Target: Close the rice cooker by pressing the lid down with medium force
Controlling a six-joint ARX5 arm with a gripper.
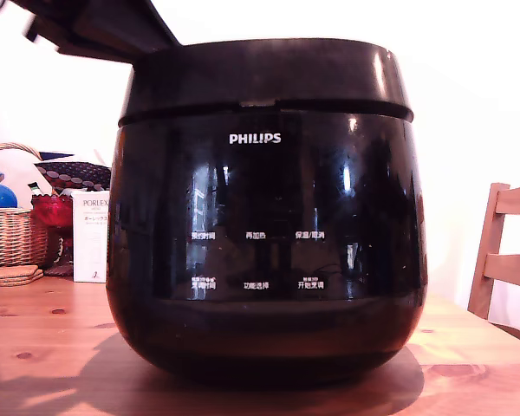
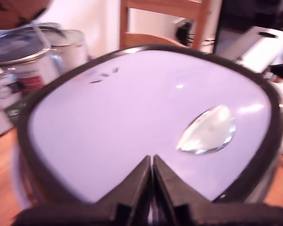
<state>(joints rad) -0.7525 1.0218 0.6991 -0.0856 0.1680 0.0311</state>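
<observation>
The rice cooker point(image 1: 264, 251) fills the exterior view, glossy black with a white PHILIPS logo and white button labels. Its lid point(image 1: 269, 76) lies down on the body, with only a thin seam showing between them. A dark part of my arm point(image 1: 100, 28) reaches in from the exterior view's upper left, over the lid's rear edge. In the wrist view the lid's top point(image 2: 132, 117) shines pale with reflected light and carries a silvery oval patch point(image 2: 207, 129). My gripper point(image 2: 152, 162) is shut and empty, its fingertips pressed together just over the lid; contact is unclear.
The cooker stands on a wooden table point(image 1: 43, 347). At the exterior view's left are a wicker basket point(image 1: 9, 234) and a white box point(image 1: 91, 236). A wooden chair point(image 1: 507, 251) stands at the right. Metal cans point(image 2: 33, 56) show beside the cooker in the wrist view.
</observation>
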